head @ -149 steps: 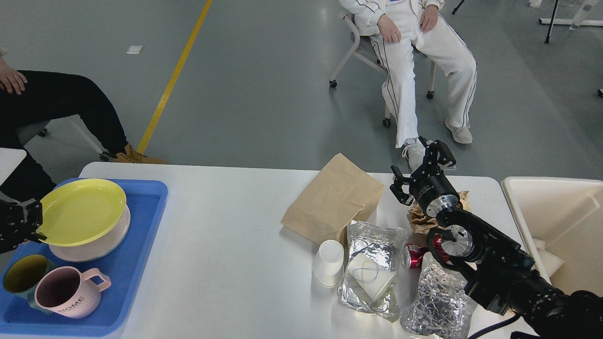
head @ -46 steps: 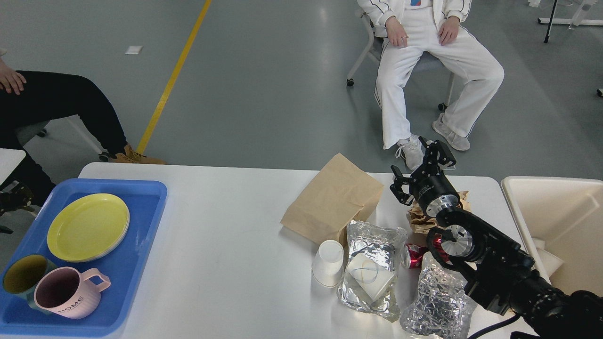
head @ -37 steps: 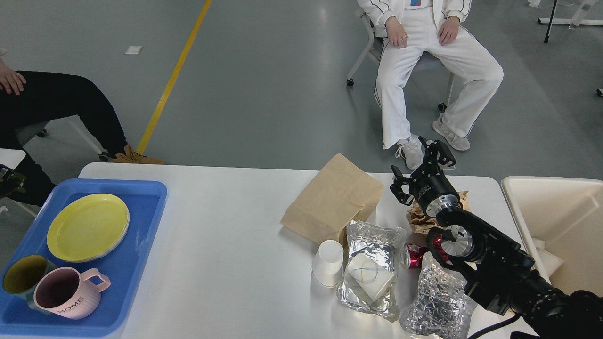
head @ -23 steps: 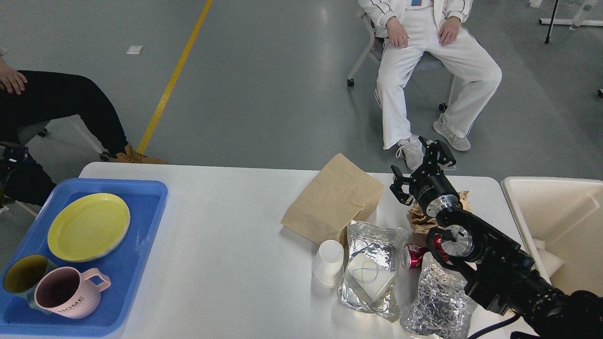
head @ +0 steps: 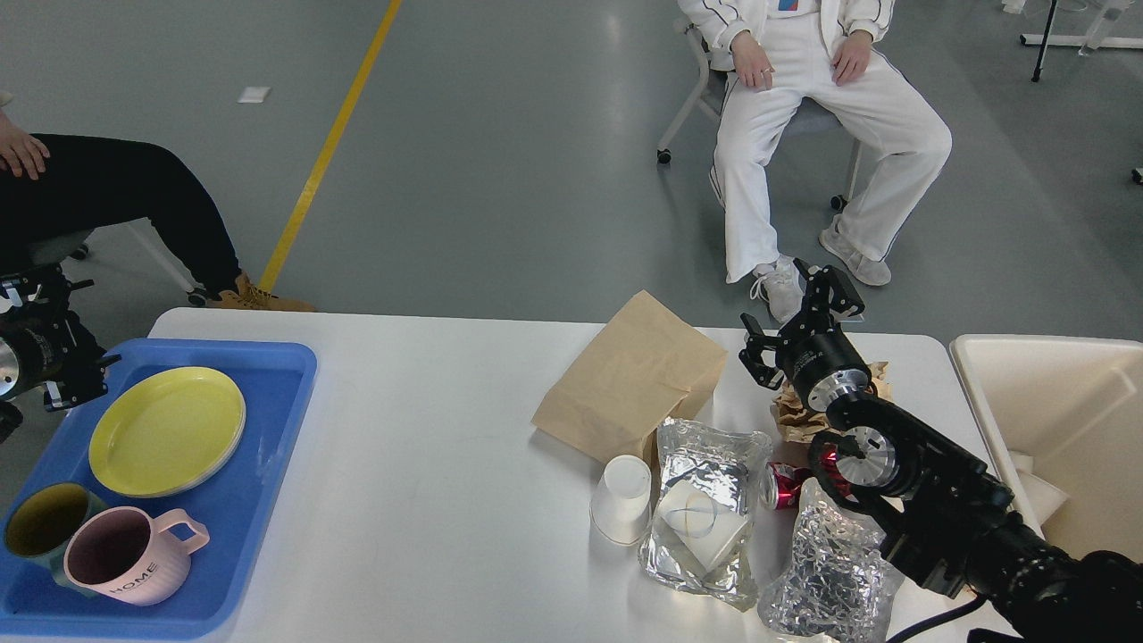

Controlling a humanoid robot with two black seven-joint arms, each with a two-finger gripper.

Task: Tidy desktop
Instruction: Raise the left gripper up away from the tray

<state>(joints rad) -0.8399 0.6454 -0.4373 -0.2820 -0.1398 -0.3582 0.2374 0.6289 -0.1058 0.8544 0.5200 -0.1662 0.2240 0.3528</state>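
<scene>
The white desktop [head: 429,420] carries litter on its right half: a brown paper bag [head: 634,375], a white paper cup [head: 622,500], two foil bags [head: 705,509] [head: 830,572], a red can [head: 786,487] and crumpled brown paper [head: 799,418]. My right gripper [head: 799,317] hovers open over the far edge, between the paper bag and the crumpled paper, holding nothing. At the left edge of the view, my left gripper [head: 76,335] is open and empty by the far left corner of the blue tray [head: 268,429].
The tray holds a yellow plate [head: 167,429] on a stack, a pink mug [head: 129,554] and a dark green mug [head: 45,518]. A cream bin [head: 1054,402] stands off the table's right end. Two people sit beyond the table.
The left gripper let go of the yellow plate, which now lies flat on the stack. It drew back to the left and now shows again at the tray's corner. The right arm stayed still.
</scene>
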